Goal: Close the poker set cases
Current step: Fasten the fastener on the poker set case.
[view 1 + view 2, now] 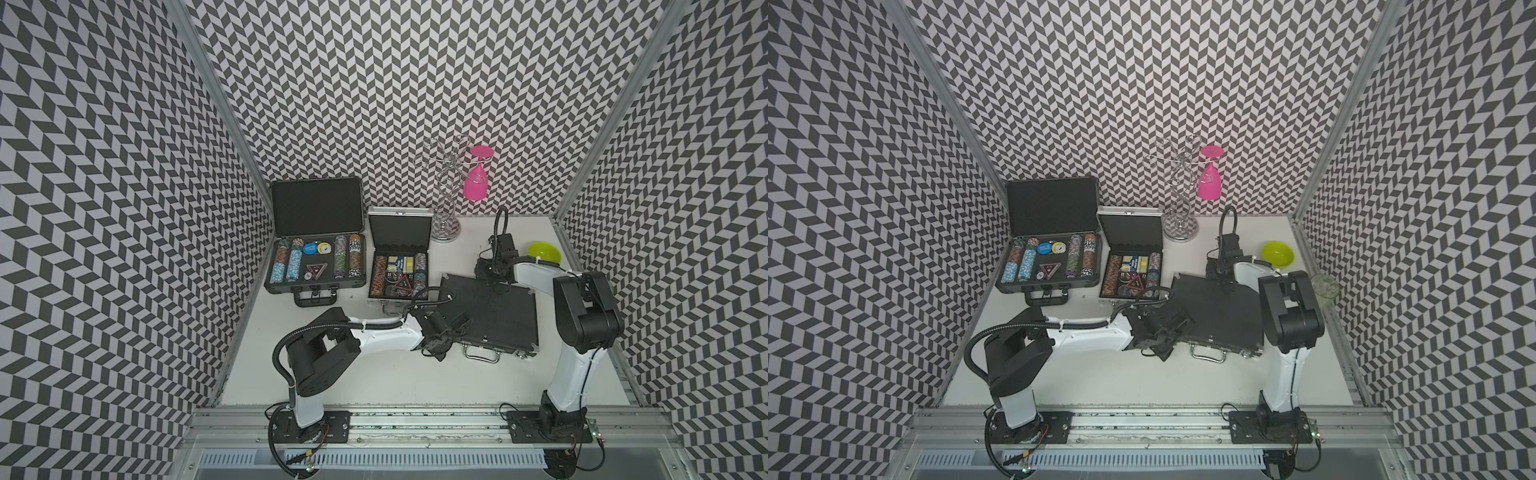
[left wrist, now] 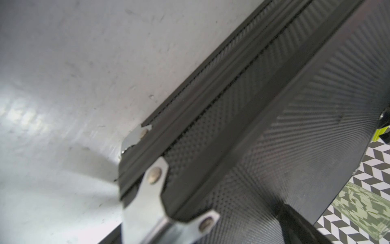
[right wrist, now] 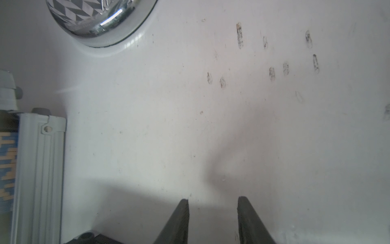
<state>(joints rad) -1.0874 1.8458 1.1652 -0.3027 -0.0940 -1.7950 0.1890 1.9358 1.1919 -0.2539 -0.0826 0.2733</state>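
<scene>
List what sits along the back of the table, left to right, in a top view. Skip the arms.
open black poker case → open silver poker case → chrome glass rack → pink wine glass hanging upside down from it → lime-green bowl

Left hand (image 1: 451, 334) wide, right hand (image 3: 213, 199) half-spread.

Bright, even overhead light; soft shadows on the table (image 3: 147, 126); left wrist view blurred (case (image 2: 274, 126) corner especially).
</scene>
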